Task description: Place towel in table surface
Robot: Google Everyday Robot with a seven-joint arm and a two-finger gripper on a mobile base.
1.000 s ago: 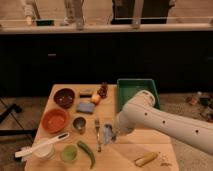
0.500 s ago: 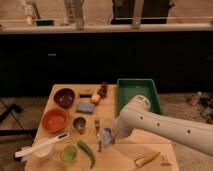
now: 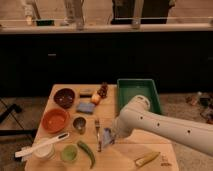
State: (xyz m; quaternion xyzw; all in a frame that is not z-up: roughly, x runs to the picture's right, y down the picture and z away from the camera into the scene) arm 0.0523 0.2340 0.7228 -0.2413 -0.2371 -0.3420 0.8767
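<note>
My white arm reaches in from the right across the table surface (image 3: pixel 131 149), a light tan wooden top. The gripper (image 3: pixel 111 135) hangs low over the table's middle, just right of a fork. It is opening at the towel (image 3: pixel 106 134), a small pale blue-grey crumpled cloth that sits at the fingertips, close to or touching the wood. The arm hides the upper part of the gripper.
A green tray (image 3: pixel 138 89) stands at the back right. To the left are a blue pad (image 3: pixel 86 107), a metal cup (image 3: pixel 79 123), an orange bowl (image 3: pixel 55 119), a dark red bowl (image 3: pixel 64 96) and a fork (image 3: pixel 97 133). A green chilli (image 3: pixel 87 153) and a yellowish piece (image 3: pixel 147 159) lie near the front edge.
The arm has shifted slightly left and down, bringing the gripper with the towel lower over the table's middle. The other things have not moved.
</note>
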